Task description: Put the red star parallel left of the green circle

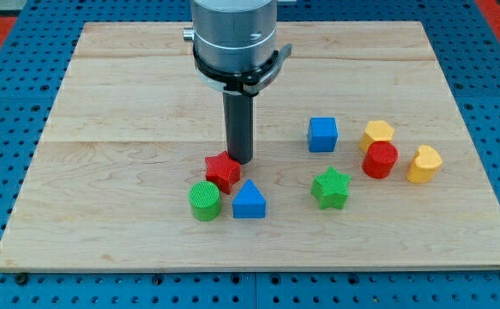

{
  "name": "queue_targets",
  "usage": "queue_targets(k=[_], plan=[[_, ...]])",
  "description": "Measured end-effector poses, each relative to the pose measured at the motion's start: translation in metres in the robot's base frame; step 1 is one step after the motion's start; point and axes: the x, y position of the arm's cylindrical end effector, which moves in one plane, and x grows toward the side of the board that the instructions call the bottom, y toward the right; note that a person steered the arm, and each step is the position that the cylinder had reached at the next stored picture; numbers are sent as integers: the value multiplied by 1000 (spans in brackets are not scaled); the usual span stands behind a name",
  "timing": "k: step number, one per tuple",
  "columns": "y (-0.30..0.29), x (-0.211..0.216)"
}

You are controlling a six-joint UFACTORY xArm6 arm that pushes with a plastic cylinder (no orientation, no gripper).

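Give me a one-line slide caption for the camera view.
My tip touches the red star from its upper right, the star just above-right of the green circle, beside the blue triangle.

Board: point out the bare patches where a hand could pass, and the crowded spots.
Free: the whole strip left of the green circle and red star; the top band above the blue cube; the bottom edge below the green star. Crowded: my tip touching the red star, beside the blue triangle; and the right cluster around the red cylinder.

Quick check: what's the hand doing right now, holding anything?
No hand on this arm, only a rod: nothing is held.
My tip touches the red star at its upper right; the green circle sits just below-left of the star.
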Motion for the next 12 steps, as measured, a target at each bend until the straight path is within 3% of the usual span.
queue_targets(k=[2, 5, 9, 12], plan=[[49, 7], [44, 24], [-100, 19], [-110, 4]])
